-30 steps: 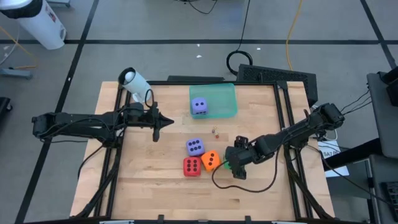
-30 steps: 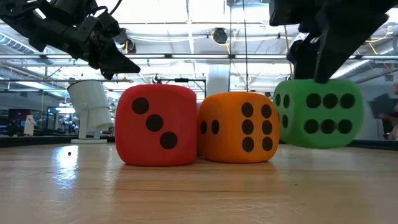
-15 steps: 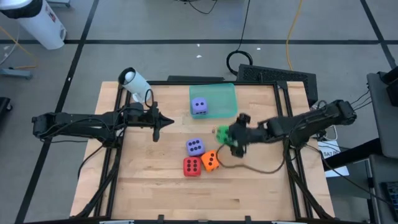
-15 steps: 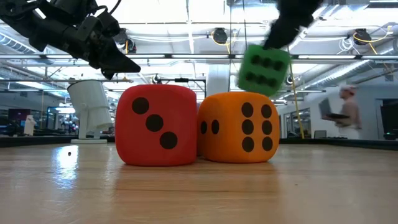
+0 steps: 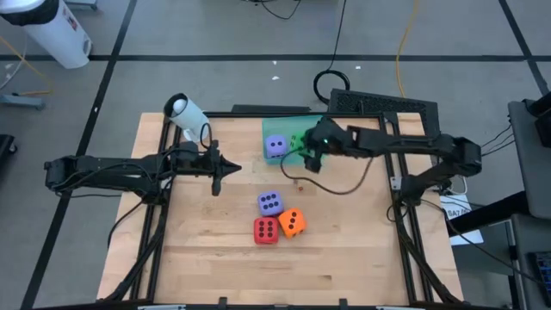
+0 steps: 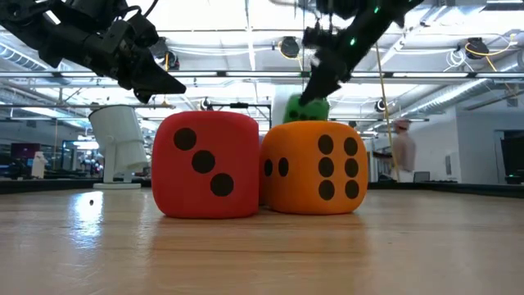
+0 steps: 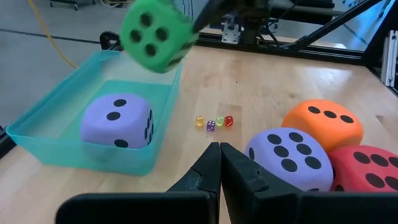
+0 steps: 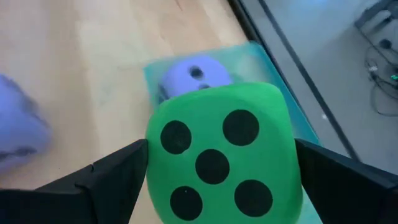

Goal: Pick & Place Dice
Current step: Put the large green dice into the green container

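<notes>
My right gripper [image 5: 312, 148] is shut on the green die [image 8: 217, 155] and holds it in the air over the translucent green tray [image 5: 314, 129] at the table's far side. One purple die [image 7: 118, 119] sits flat in that tray. The other purple die [image 5: 269, 203], the orange die [image 5: 292, 222] and the red die [image 5: 265, 231] rest on the wood mid-table, close together. My left gripper [image 5: 225, 167] is shut and hangs above the table left of them, touching nothing. My right gripper pinches the green die between its two fingers [image 8: 93, 180], one on each of two opposite side faces [image 8: 152, 155]. The arm reaches in from the table's right. The die [image 7: 155, 32] is lifted clear, tilted, above the tray's right part.
Four tiny dice [image 7: 214, 122] lie on the wood between the tray and the big dice. A white cylinder [image 5: 185, 114] stands at the far left corner. A loose cable [image 5: 340, 185] trails from the right arm across the table. A person [image 6: 401, 152] stands far off in the room.
My right gripper has carried the green die from low over the table, right of the orange die, up and toward the far edge and left. It now stands over the tray, with the die still in its hold. The left arm has kept still.
</notes>
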Motion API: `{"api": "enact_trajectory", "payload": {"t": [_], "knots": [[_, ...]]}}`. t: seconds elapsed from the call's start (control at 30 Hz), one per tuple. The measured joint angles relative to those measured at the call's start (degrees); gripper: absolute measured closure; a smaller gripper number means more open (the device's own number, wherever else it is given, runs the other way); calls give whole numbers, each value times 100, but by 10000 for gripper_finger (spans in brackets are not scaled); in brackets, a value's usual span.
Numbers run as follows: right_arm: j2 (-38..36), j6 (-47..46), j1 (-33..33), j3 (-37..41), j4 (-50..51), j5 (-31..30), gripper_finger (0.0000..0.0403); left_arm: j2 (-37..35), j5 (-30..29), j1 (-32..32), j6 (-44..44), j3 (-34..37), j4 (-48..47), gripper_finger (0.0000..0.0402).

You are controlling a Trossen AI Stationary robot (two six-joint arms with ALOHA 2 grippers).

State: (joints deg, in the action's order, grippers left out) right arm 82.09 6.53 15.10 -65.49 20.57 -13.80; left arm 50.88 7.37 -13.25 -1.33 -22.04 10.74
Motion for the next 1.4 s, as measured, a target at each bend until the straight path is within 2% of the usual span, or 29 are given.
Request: {"api": "enact_trajectory", "payload": {"t": [0.1, 0.2, 0.33, 0.57, 0.87, 1.13, 1.3, 1.4], "knots": [[310, 221, 256, -2, -374, -134, 23, 1, 1, 1, 14, 0, 5, 382], [627, 529, 394, -2, -533, 6, 23, 1, 1, 0, 14, 0, 7, 382], [991, 793, 417, 9, -450, -143, 15, 1, 1, 0, 12, 0, 9, 382], [1166, 727, 419, 4, -470, 119, 4, 1, 1, 1, 8, 0, 28, 382], [809, 748, 266, 9, -600, -1158, 9, 1, 1, 0, -3, 0, 26, 382], [596, 358, 278, 9, -539, -1190, 10, 0, 1, 1, -1, 0, 24, 382], [596, 314, 283, 9, -530, -1769, 10, 1, 1, -1, 26, 0, 23, 382], [600, 412, 369, 9, -528, -1704, 10, 1, -74, -1, 430, 0, 26, 382]]}}
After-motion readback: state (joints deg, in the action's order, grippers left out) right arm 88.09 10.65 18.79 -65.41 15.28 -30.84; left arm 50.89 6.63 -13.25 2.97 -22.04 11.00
